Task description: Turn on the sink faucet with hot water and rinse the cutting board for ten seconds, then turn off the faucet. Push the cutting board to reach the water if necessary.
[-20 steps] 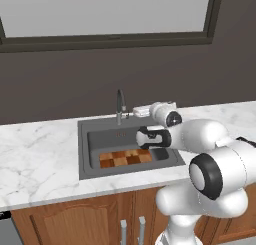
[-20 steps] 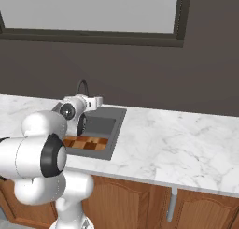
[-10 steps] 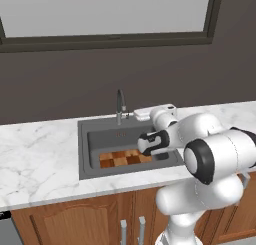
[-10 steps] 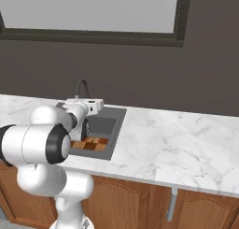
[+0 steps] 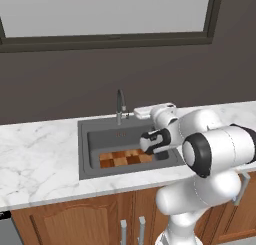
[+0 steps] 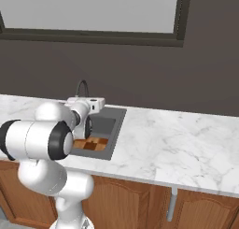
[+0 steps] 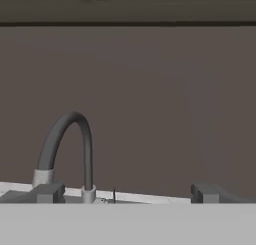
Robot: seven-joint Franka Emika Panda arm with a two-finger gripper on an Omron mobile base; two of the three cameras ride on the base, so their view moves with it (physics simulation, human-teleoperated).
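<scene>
The dark grey sink (image 5: 83, 149) (image 6: 119, 124) is set into the white marble counter. The checkered wooden cutting board (image 5: 122, 159) (image 6: 93, 144) lies flat on its floor, toward the front. At the back rim stands the faucet (image 5: 120, 105) (image 6: 83, 87) (image 7: 70, 134) with its arched spout. No water is in view. My gripper (image 5: 154, 109) (image 6: 85, 101) (image 7: 129, 194) hovers over the sink's back edge, just right of the faucet, and points at the wall. It is open, with its fingertips (image 7: 47, 193) far apart and nothing between them.
A dark wall (image 7: 165, 99) with a window (image 5: 105, 11) rises right behind the sink. Marble counter (image 5: 35, 159) (image 6: 186, 139) stretches to both sides, and wooden cabinet doors (image 5: 90, 221) run below it.
The hand has stayed almost in place beside the faucet. The arm's elbow has swung up and closer in. The jaws remain open.
</scene>
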